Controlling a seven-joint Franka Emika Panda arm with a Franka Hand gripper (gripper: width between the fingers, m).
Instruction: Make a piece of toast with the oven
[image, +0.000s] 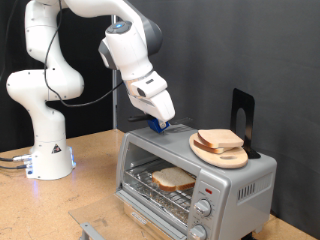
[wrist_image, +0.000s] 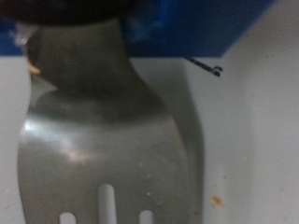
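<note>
While the gripper (image: 160, 122) hovers over the oven (image: 195, 175) top, toast (image: 172, 179) inside — fingers clenched on a slotted spatula (wrist_image: 103, 149).

We see a white arm (image: 60, 60) with grey joints, ending in a white gripper (image: 160, 118) with something blue at its tip. Our oven (image: 195, 170) is silver, its front showing silver knobs (image: 203, 207) and a small red light (image: 208, 188). Inside, the piece of toast (image: 172, 179) is pale with a tan-brown crust, lying on a shiny wire rack (image: 155, 190). On top we find a light wooden plate (image: 222, 156) carrying slices (image: 220, 140) of the same pale and brown colouring, and a black stand (image: 243, 112) behind it. The table (image: 90, 185) is light wood, the backdrop black. In the wrist view we see a dull grey metal spatula (wrist_image: 103, 159) with pale slots, against blue and off-white.
</note>
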